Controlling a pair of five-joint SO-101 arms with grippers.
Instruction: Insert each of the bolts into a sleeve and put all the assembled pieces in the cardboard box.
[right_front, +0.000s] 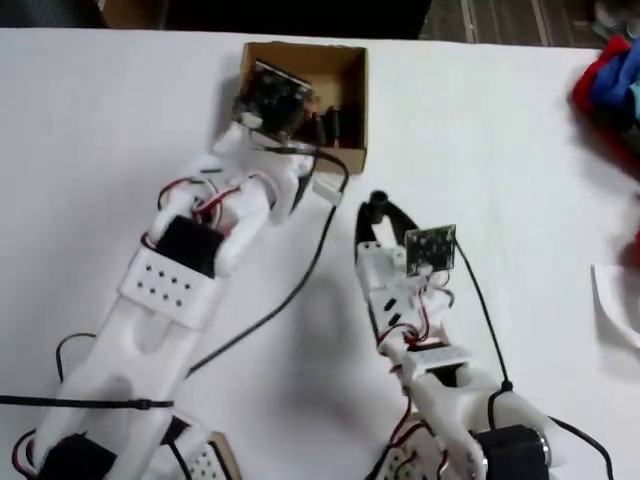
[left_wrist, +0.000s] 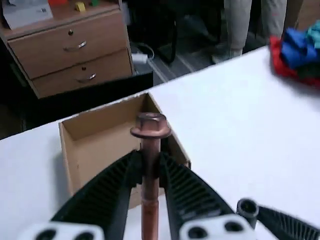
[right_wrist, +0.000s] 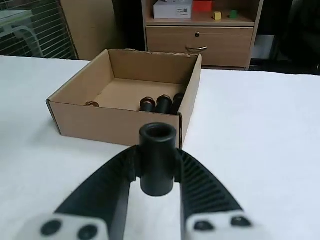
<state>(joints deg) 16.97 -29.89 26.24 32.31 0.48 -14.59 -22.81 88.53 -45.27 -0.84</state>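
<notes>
White table (right_front: 500, 150) spreads under both arms, with a wooden drawer cabinet (right_wrist: 200, 45) in the room behind and a red and blue heap (right_front: 605, 80) at the table's far right edge. A brown cardboard box (right_front: 362, 100), open-topped with plain matte walls, sits at the far middle of the table.

The left gripper (left_wrist: 149, 160) is clamped on a copper-coloured flanged hex-head bolt (left_wrist: 150, 132). The smooth metallic shaft runs between the two black ribbed fingers (left_wrist: 115, 185), and the head, with its round flange, sticks out past the fingertips. The box lies just beyond the bolt, and the bolt is outside it. From the high view this arm reaches to the box's near edge, and its wrist camera overlaps the box's left part.

The right gripper (right_wrist: 157, 162) is closed on a black cylindrical sleeve (right_wrist: 157, 150), a short matte tube with a round open bore. The tube is pinched by its sides between the fingertips, and its open end stands proud of them. In the high view the sleeve (right_front: 378, 205) is held near the box's near right corner, apart from it.

Inside the box, several dark round-ended pieces (right_wrist: 164, 102) lie side by side against the wall nearest the right gripper; their details are too small to tell.
</notes>
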